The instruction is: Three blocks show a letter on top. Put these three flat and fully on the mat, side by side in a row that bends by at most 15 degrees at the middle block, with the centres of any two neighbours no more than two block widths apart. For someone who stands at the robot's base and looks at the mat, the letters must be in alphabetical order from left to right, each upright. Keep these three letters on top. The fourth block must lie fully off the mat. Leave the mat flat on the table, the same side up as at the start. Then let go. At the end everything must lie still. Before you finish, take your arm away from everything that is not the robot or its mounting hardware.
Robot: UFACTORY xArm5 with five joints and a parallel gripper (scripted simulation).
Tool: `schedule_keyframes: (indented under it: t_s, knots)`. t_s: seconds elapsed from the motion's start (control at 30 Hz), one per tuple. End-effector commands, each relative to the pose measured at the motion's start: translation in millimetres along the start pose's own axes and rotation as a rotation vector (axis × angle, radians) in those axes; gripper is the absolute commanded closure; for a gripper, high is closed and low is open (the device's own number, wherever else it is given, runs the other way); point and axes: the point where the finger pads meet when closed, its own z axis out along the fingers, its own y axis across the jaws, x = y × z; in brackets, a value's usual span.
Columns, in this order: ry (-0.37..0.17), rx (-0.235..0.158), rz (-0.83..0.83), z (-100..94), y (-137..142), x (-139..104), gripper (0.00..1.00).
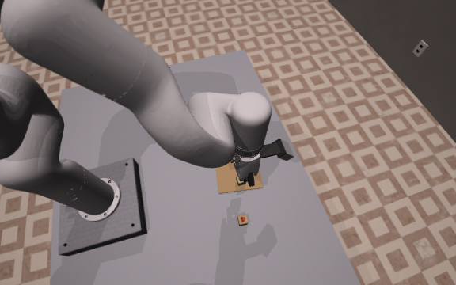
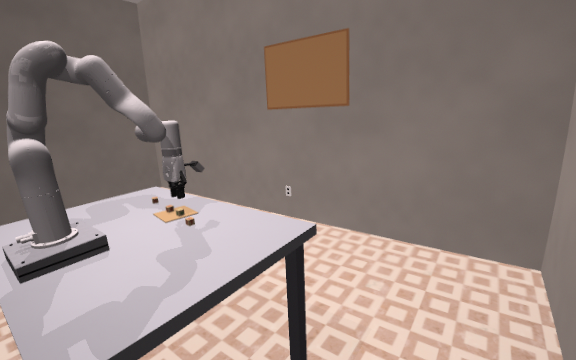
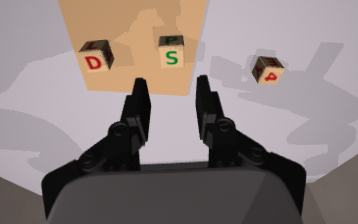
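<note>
Currently, gripper (image 1: 246, 182) (image 2: 177, 196) (image 3: 172, 90): standing released, fingers parted, grasping nothing, hovering above table level.
Green-lettered block (image 1: 239, 182) (image 2: 180, 212) (image 3: 171, 51): resting on mat (image 1: 226, 187) (image 2: 164, 216) (image 3: 130, 75), showing S on top, P on one side.
D-sided block (image 2: 169, 208) (image 3: 96, 56): lying on mat, apart from green-lettered block.
Near outer block (image 1: 243, 219) (image 2: 190, 221) (image 3: 268, 70): sitting off mat, on table (image 1: 180, 237) (image 2: 133, 280).
Far outer block (image 2: 155, 200): sitting off mat, opposite side.
</note>
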Motion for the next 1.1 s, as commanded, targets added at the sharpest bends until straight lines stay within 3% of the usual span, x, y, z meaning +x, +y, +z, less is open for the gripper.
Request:
schedule_keyframes:
  t_s: [0.0, 0.27, 0.3, 0.97, 1.07]
  knots:
    - [0.002, 0.0, 0.0, -11.7, 0, 1, 0.58]
    - [0.002, 0.0, 0.0, -16.8, 0, 0, 0.58]
    - [0.002, 0.0, 0.0, -16.8, 0, 0, 0.0]
    - [0.002, 0.0, 0.0, -16.8, 0, 1, 0.0]
    - [0.002, -0.001, 0.018, -16.8, -11, 6, 0.0]
